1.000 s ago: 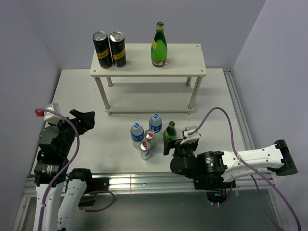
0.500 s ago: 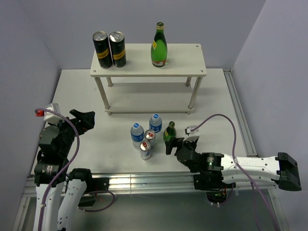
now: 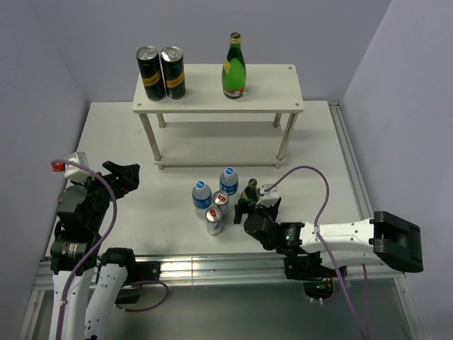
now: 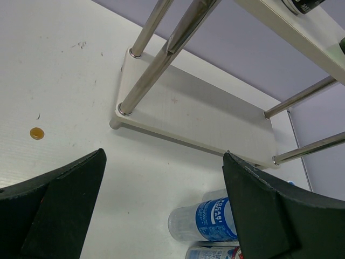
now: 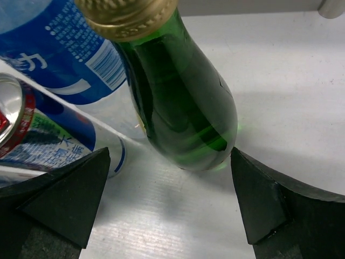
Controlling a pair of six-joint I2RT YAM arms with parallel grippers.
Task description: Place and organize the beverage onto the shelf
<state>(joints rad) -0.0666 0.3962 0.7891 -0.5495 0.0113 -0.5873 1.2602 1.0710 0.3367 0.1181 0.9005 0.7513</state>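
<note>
1. Pickup of the second green bottle (image 5: 183, 108), by the look of it: standing on the table (image 3: 318, 142) just beside the water bottles (image 3: 202, 193) and silver cans (image 3: 214, 221), with its twin (image 3: 233, 67) already on the shelf (image 3: 272, 88)
2. Next, likely: close on the belly, lift clear of the neighbours, carry to the top board
3. Right gripper (image 5: 168, 156) spread wide, flanking the bottle without touching the glass; left gripper (image 4: 163, 158) likewise spread and holding nothing

Two black cans with gold bands (image 3: 151, 74) stand upright, touching side by side — high at the back left. The white table (image 3: 318, 149) carries a small amber spot (image 4: 36, 133) — lavender walls (image 3: 64, 42) surround it.
</note>
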